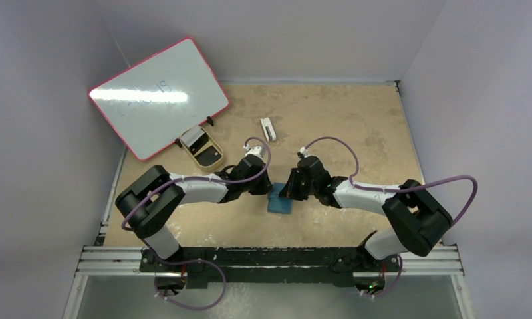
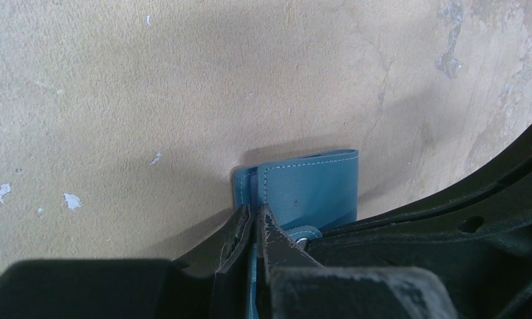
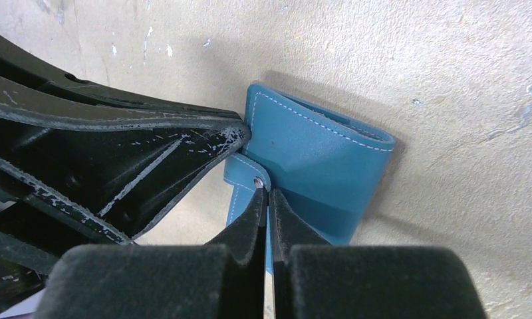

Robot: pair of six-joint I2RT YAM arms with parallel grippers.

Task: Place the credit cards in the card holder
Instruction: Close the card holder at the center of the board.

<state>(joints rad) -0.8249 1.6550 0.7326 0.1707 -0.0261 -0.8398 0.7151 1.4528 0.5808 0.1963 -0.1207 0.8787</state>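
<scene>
- Teal-blue folding card holder (image 1: 280, 207): from above, only partly hidden under the left gripper (image 1: 268, 191) and right gripper (image 1: 287, 193); inner pockets unseen.
- Pink-rimmed whiteboard (image 1: 158, 97): faint writing unreadable.
- Tan rounded tray (image 1: 201, 149): contents too small to identify.

The left end effector (image 2: 255, 215) pinches the teal card holder (image 2: 310, 186).

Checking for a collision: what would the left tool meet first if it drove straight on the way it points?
The card holder itself: the left tool pinches its edge, so its teal panel lies right ahead, then likely the table.
</scene>
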